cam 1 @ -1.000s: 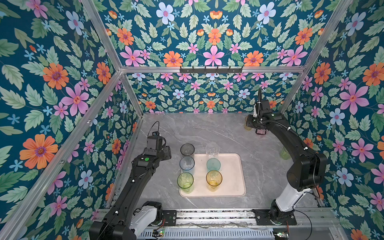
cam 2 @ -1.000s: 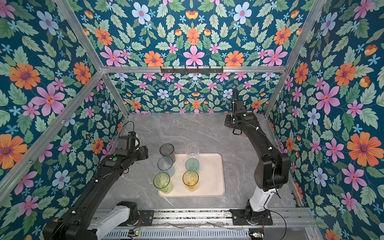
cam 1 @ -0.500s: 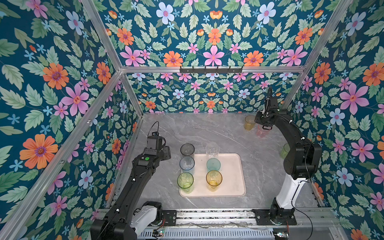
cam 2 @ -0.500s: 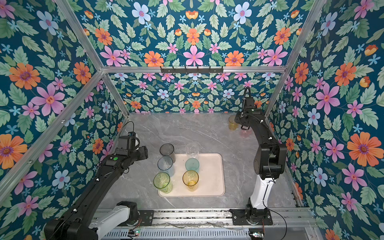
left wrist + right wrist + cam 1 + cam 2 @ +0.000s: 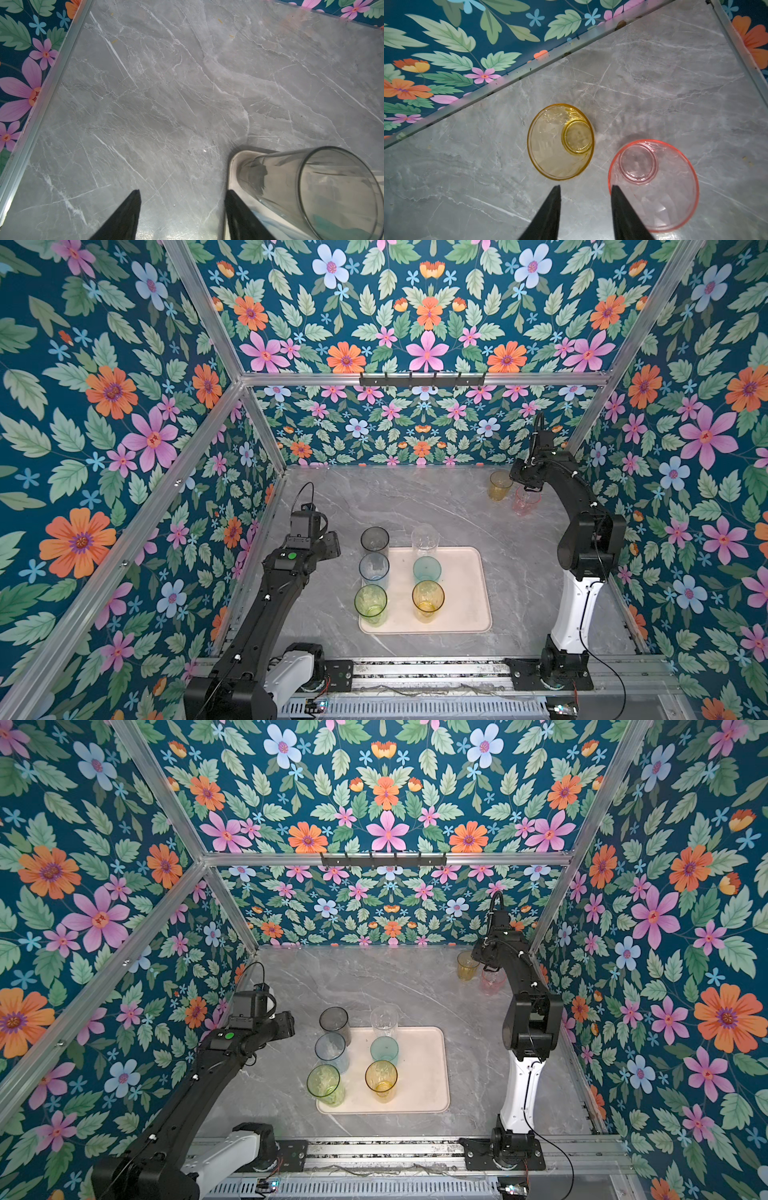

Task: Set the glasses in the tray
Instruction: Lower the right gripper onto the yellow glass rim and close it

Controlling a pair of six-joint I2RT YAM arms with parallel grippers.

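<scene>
Just ahead of right pincer [image 5: 585,186], jaws partly apart, gripping nothing: amber tumbler [image 5: 560,141], pink tumbler [image 5: 654,185], both empty. Beside left pincer [image 5: 182,190], jaws wide, unladen: tray [image 5: 232,162] holding grey tumbler [image 5: 311,187].

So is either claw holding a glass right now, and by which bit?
No, nothing is held. The left claw is open beside the grey glass; the right claw is open by the rim of the pink glass, not pinching it.
</scene>
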